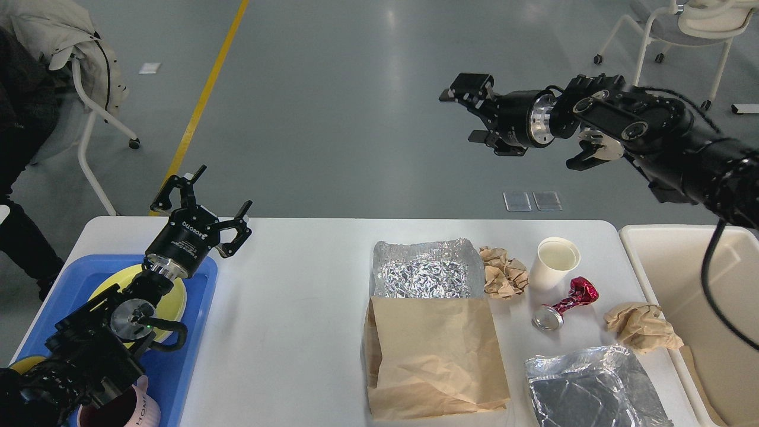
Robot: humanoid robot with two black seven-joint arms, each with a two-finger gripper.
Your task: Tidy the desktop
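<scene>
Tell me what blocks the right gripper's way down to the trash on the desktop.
Nothing visible. The right gripper hangs in open air beyond the desktop, and the paper cup and crumpled paper lie uncovered.

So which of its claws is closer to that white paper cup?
Right. The right gripper hangs open, above and beyond the paper cup; the left gripper is across the desktop, over the blue tray.

On the counter [296, 308], the tray [201, 356] lies at the left, the paper bag [436, 350] in the middle, the cup [554, 264] behind the crushed can [566, 302], and the bin [682, 279] at the right.
</scene>
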